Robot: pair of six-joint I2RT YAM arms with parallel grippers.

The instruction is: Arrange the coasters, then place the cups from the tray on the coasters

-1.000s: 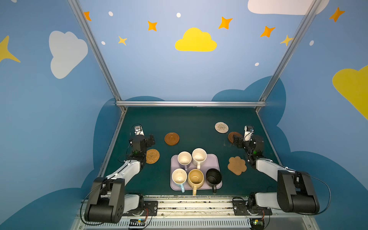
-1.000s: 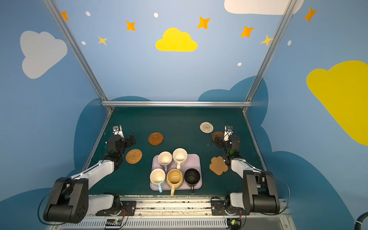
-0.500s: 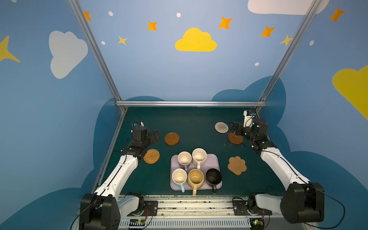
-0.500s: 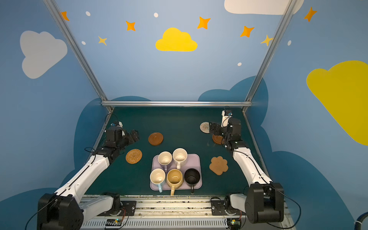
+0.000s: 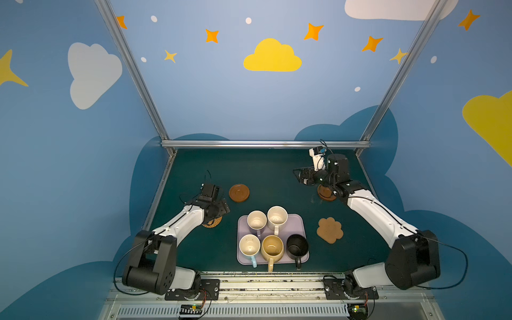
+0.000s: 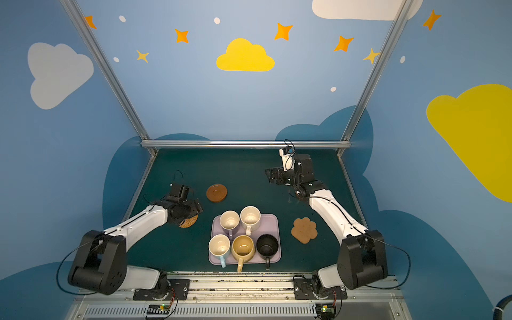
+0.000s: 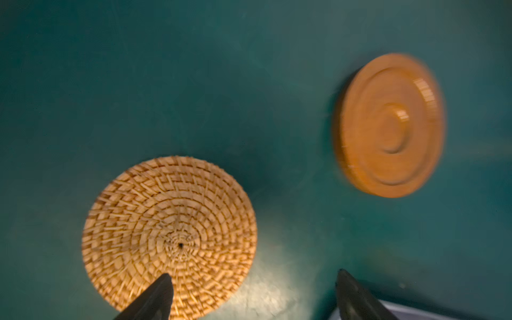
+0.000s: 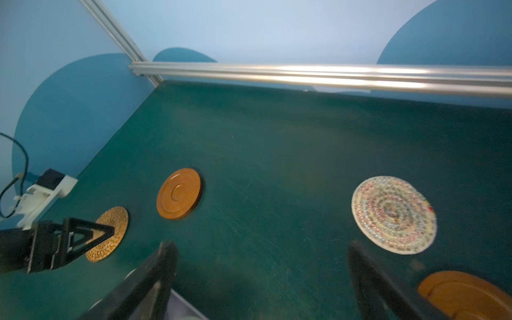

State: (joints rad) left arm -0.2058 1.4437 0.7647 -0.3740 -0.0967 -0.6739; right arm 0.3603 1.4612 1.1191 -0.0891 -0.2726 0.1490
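The lilac tray [image 5: 298, 221] at the front middle holds a lilac cup [image 5: 256, 220], a cream-white cup [image 5: 277, 215], a light blue cup [image 5: 249, 245], a mustard cup [image 5: 273, 246] and a black cup [image 5: 297, 245]. My left gripper [image 7: 254, 275] hangs open, one fingertip over the tan woven coaster [image 7: 169, 235], beside a brown wooden coaster [image 5: 239, 192]. My right gripper [image 8: 263, 245] is open and empty, pointing left above the mat. It hides the whitish woven coaster [image 8: 393, 214] in both top views. A second wooden coaster [image 5: 325, 193] lies partly under that arm. The paw-shaped cork coaster [image 5: 329, 230] lies right of the tray.
An aluminium rail [image 5: 266, 144] runs along the back of the green mat, with blue walls on three sides. Slanted metal posts [image 5: 166, 171] edge the mat left and right. The arm bases [image 5: 346, 282] sit on the front rail.
My left gripper has come forward and down over the tan woven coaster. My right gripper has swung toward the back and turned left, now covering the whitish coaster in the top views.
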